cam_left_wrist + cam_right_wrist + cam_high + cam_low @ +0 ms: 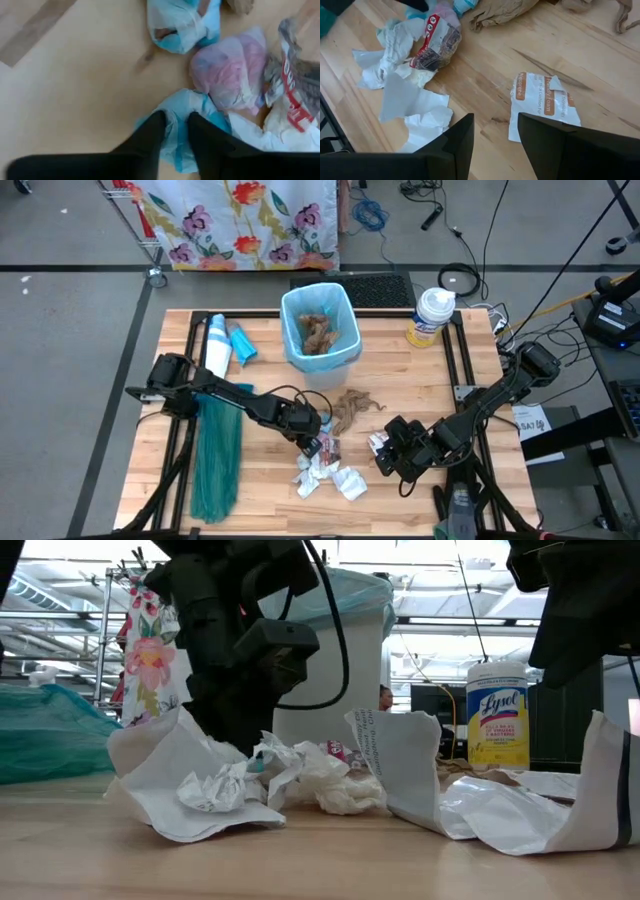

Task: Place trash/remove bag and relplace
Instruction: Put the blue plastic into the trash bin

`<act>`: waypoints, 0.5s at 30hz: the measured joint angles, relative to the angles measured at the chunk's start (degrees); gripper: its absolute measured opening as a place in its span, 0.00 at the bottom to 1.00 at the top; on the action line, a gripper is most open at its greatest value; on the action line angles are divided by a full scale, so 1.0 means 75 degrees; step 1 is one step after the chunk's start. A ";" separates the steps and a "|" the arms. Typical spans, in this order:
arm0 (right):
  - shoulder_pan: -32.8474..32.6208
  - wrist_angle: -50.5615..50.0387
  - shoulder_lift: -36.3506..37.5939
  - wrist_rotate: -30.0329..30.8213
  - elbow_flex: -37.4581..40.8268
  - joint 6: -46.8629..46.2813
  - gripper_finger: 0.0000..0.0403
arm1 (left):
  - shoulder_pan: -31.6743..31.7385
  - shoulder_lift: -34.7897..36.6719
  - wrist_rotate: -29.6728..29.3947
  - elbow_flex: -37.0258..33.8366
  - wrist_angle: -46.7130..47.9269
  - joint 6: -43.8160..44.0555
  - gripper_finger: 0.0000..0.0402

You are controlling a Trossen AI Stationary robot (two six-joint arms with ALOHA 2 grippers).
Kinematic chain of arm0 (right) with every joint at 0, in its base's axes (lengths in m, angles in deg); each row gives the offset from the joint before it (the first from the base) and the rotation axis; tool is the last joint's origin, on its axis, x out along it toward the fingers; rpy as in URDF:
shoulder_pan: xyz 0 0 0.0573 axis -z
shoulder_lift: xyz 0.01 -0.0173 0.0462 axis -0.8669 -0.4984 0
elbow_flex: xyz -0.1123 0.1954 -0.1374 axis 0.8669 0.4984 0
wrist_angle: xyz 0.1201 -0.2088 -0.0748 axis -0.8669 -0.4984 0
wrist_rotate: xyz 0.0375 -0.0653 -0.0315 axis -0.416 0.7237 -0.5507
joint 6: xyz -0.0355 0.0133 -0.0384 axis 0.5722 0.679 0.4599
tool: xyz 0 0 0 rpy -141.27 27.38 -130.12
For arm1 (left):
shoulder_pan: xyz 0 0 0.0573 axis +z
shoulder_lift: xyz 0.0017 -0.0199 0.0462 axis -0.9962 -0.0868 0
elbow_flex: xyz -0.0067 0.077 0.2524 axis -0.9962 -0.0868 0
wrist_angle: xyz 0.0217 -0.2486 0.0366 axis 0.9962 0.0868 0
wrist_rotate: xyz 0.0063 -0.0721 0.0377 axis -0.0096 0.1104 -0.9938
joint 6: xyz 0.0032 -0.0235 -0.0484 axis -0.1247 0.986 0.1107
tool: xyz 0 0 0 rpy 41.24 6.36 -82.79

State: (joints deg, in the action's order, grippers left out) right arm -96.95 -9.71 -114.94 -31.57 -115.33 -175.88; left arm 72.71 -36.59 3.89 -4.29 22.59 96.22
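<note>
Trash (328,470) lies loose at the counter's (260,515) front middle; more sits in the bag (318,330) lining the white bin.
Left end effector (176,131) is down in the pile, fingers pinching a pale-blue crumpled scrap (186,117). Right end effector (496,131) hovers open and empty above a torn white wrapper (542,102) beside the pile.
</note>
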 joint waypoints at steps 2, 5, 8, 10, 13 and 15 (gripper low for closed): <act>0.0000 0.0000 0.0000 0.0000 0.0000 0.0000 0.36 | -0.0031 0.0025 0.0036 0.0093 0.0081 -0.0035 0.06; 0.0000 -0.0004 0.0000 0.0000 0.0000 0.0004 0.36 | -0.0120 0.0381 -0.0005 0.0185 0.0163 -0.0044 0.02; 0.0000 -0.0005 -0.0001 0.0001 0.0000 0.0041 0.36 | -0.0215 0.0821 -0.0101 0.0260 0.0589 -0.0067 0.01; 0.0000 -0.0009 0.0000 0.0009 0.0000 0.0052 0.36 | -0.0290 0.1242 -0.0278 0.0493 0.0919 -0.0075 0.01; 0.0000 -0.0030 -0.0001 0.0016 0.0000 0.0055 0.36 | -0.0459 0.1902 -0.0705 0.0795 0.2010 -0.0056 0.01; 0.0000 -0.0046 -0.0003 0.0015 0.0000 0.0081 0.36 | -0.0579 0.2254 -0.0953 0.1077 0.2601 -0.0028 0.00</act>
State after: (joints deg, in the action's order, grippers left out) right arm -96.95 -10.06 -114.96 -31.46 -115.33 -175.27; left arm 68.37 -19.69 -3.26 3.79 42.10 96.01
